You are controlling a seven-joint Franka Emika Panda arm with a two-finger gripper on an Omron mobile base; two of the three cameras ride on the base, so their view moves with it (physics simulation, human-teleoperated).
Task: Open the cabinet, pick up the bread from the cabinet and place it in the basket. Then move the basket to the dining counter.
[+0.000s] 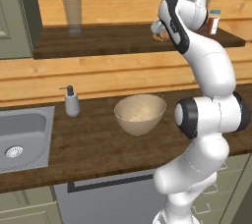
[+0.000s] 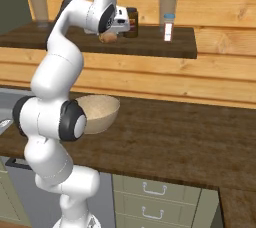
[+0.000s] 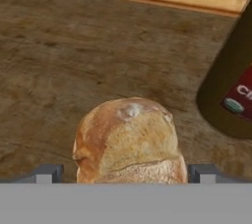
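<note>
The bread point(image 3: 128, 139) is a small golden-brown roll lying on the dark wood shelf of the opened cabinet point(image 1: 98, 41). My gripper point(image 3: 125, 174) is open, with one fingertip on each side of the roll's near end. From the base the roll point(image 2: 106, 37) peeks out under the hand point(image 2: 111, 27), and the gripper point(image 1: 158, 30) is at shelf height. The beige basket point(image 1: 140, 125) sits on the worktop below the shelf, also seen behind my arm point(image 2: 105, 114). The dining counter is out of view.
A dark brown jar point(image 3: 231, 95) stands close to the right of the roll. A small spice bottle point(image 2: 168, 28) and a glass point(image 1: 73, 15) also stand on the shelf. A soap dispenser point(image 1: 72, 101) and steel sink point(image 1: 24, 139) lie left of the basket.
</note>
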